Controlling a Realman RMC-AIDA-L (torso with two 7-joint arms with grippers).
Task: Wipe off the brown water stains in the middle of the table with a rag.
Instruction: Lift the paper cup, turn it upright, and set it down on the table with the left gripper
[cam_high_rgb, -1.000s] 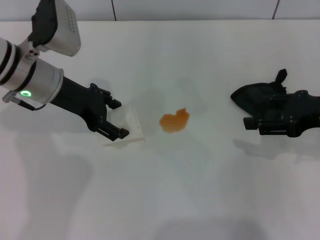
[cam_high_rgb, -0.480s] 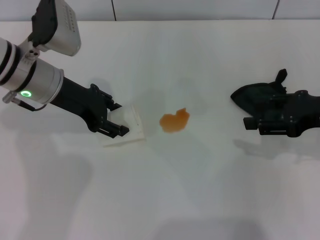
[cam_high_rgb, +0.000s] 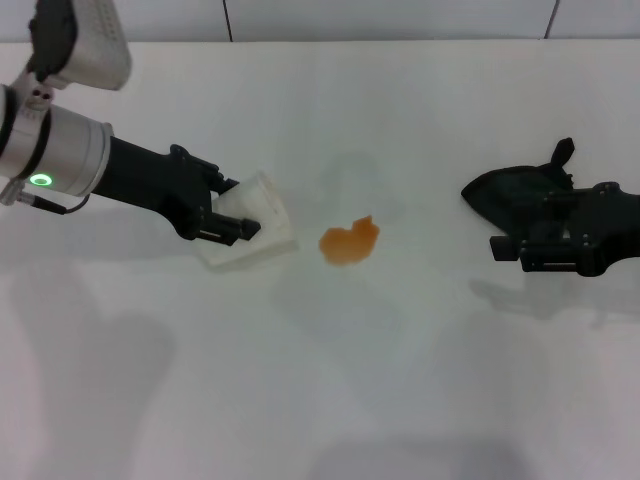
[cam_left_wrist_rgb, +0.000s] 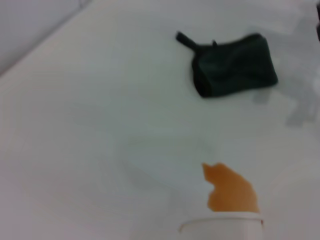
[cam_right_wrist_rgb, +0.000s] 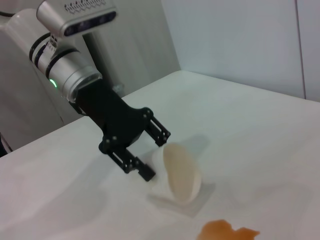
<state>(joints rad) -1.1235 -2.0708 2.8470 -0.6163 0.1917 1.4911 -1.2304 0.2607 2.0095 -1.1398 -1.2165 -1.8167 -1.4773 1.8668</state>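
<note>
The left claw (cam_high_rgb: 228, 212) is clamped on the cup (cam_high_rgb: 255, 232) beside the stain (cam_high_rgb: 349, 242); the right claw (cam_high_rgb: 512, 250), by the rag (cam_high_rgb: 515, 195), is unclear.

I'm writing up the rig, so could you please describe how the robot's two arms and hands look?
The left arm is a silver cylinder with black bands, a green ring light and a grey perforated box; its black hand has slim fingers. The right hand is blocky and black.

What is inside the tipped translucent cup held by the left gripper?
The right wrist view looks into the cup: its interior shows pale and bare, no liquid visible. The left gripper holds it tilted beside the brown water stains. The deepest part of its base is hidden.
</note>
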